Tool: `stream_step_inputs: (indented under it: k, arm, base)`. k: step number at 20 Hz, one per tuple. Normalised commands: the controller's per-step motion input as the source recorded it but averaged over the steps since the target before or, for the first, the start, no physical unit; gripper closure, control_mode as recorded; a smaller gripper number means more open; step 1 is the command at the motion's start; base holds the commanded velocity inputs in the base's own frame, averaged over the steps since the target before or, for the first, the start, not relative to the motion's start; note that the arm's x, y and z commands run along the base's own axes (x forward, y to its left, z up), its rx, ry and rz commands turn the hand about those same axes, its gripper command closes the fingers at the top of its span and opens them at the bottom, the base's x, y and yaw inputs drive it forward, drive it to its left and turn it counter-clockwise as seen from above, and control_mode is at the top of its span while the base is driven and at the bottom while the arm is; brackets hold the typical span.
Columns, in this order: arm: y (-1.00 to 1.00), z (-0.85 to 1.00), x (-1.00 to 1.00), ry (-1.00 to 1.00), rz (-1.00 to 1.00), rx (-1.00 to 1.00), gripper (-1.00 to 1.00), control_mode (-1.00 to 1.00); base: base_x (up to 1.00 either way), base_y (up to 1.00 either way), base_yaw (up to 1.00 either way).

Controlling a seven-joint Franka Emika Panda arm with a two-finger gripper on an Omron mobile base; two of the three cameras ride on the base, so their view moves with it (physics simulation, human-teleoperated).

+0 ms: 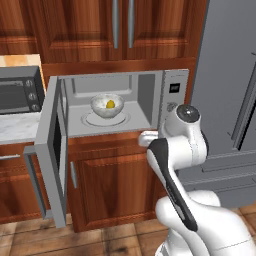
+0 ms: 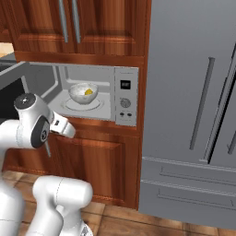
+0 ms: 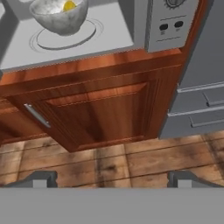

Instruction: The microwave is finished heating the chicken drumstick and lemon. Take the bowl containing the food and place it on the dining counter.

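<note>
A: Status? Microwave (image 1: 115, 102) door (image 1: 52, 150) hangs wide open at left of the left base view. Bowl (image 1: 107, 105) sits on the white turntable (image 1: 106, 119), mid-frame, lemon (image 1: 110, 104) visible inside. Drumstick can't be made out.

B: Agreed. Hand view puts the bowl (image 3: 59, 16) at upper left, control panel (image 3: 171, 22) at upper right. Gripper (image 3: 111, 178) is down at the bottom edge, pointed at the lower cabinet door (image 3: 100, 109) and wood floor (image 3: 131, 162), well apart from the bowl.

A: Fingers?

B: Tips spread wide, nothing between them.

A: So the step is the reach. Arm (image 1: 175, 150) sits low, below the cavity floor and toward its right side.

B: It likely needs to rise first, then enter level through the opening, staying off the open door and the right cavity wall. Best bet looks like a pinch on the near rim, one finger inside, one outside, clear of the lemon.

A: Risk?

B: Shallow, rounded bowl; a tilted lift could spill the food. Keep it level on withdrawal.
</note>
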Motion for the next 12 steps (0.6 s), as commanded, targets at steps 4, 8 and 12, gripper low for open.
stream_step_inputs:
  k: [4,8,12]
  arm:
    - [0.04,0.00,0.09,0.00,0.00,0.00,-1.00,1.00]
    - [0.00,0.00,0.00,0.00,0.00,0.00,-1.00,1.00]
    - [0.00,0.00,0.00,0.00,0.00,0.00,-1.00,1.00]
  base:
    - [0.31,0.18,0.00]
    - [0.51,0.42,0.00]
    - [0.36,0.44,0.00]
